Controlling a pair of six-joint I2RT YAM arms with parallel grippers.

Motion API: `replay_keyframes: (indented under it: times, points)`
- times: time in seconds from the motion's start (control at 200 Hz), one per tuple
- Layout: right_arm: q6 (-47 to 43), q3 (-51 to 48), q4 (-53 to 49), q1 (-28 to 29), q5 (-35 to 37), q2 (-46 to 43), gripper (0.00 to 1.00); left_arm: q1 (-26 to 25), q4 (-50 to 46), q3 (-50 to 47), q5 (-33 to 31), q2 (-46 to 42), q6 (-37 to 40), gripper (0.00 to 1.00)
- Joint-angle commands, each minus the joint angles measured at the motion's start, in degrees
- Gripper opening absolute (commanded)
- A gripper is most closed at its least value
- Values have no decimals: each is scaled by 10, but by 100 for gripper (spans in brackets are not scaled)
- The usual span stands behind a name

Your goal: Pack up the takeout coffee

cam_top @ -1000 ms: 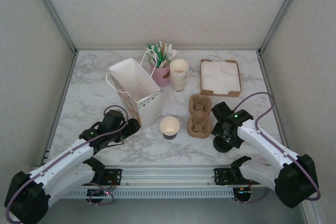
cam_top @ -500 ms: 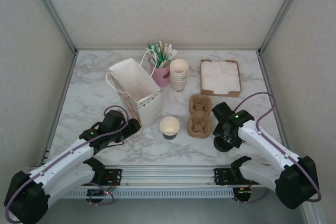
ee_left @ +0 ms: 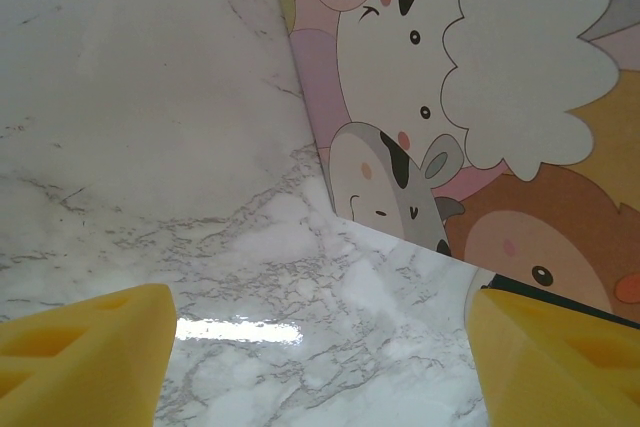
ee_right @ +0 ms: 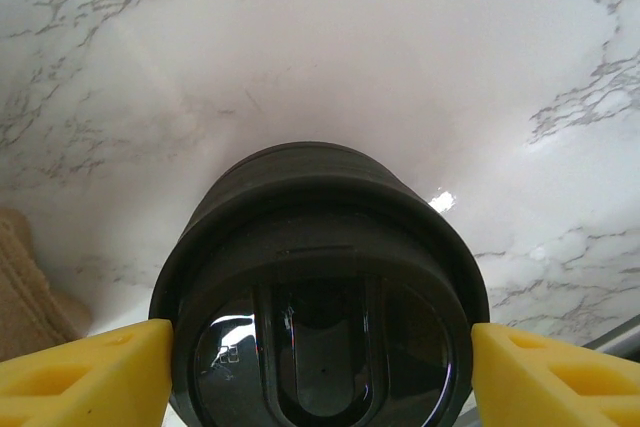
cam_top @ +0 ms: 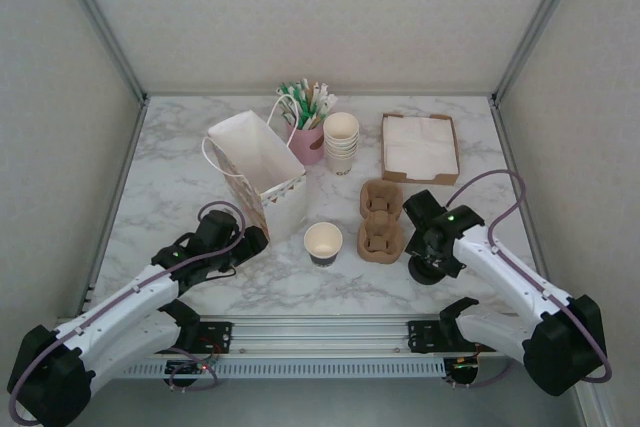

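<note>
Angling steeply downward, the right gripper point(ee_right: 321, 352) clamps the black lid point(ee_right: 320, 237) at its sides.

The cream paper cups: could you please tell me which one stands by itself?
The lone open cup near the front, between the paper bag and the cardboard carriers; the rest are nested in a stack at the back, beside the pink holder.

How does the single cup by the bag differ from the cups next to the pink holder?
The single cup is one cup alone; the cups by the pink holder are a nested stack. The single cup stands near the front, between the paper bag and the cardboard carrier; the stack stands at the back. Both are cream, upright and lidless.
</note>
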Motion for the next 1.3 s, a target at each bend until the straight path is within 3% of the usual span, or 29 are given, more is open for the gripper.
replay_keyframes:
  times: [0.0,0.175,0.365,0.546,0.746,0.986,1.091,1.211,1.296]
  points:
    - [-13,20,-6,-3,48,23,77,-7,2,0,-10,4,-9,77]
    - [-30,37,-7,-3,98,58,79,-9,0,2,-13,7,-6,76]
    - [-34,20,47,-3,44,48,82,-10,-1,6,-15,10,-6,76]
    - [0,18,22,-5,50,37,84,-11,-4,8,-17,9,-6,76]
    - [9,19,9,-45,44,13,69,-12,-1,12,-13,14,-5,76]
    - [50,39,-10,-104,-45,-14,61,-12,-6,15,-17,13,-3,76]
    - [78,35,-35,-110,-53,-26,71,-12,-10,15,-19,13,-1,76]
    - [101,8,-36,-112,-69,-53,98,-12,-11,13,-21,11,0,76]
    - [96,-16,-14,-113,-81,-66,99,-14,-5,9,-21,11,0,76]
